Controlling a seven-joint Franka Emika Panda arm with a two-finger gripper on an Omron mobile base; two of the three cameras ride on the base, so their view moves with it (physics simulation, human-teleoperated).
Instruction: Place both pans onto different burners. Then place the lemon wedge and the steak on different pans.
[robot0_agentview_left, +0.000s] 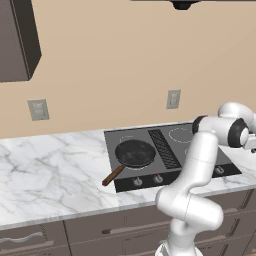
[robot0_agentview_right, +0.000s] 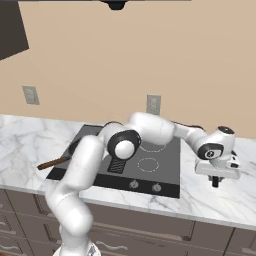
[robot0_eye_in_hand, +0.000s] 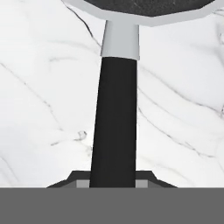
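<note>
Here the robot's two-finger end effector pinched the long black handle of the pale grey round frying pan with a dark inside, its finger tips set against either side of the grip, well back from the pale grey collar where handle joins bowl. That second pan lay on the white marble bench, and in the right base view the end effector hung low over the bench to the right of the dark grey glass cooktop. The other, black frying pan, with its brown wooden handle, already sat on the cooktop's near-left burner. To do this step well, the lift probably needed to be slow and level, since a hold so far from the bowl would let the pan droop or twist. A free white-ringed burner on the right half looked the natural target. Steak and lemon wedge awaited later.
</note>
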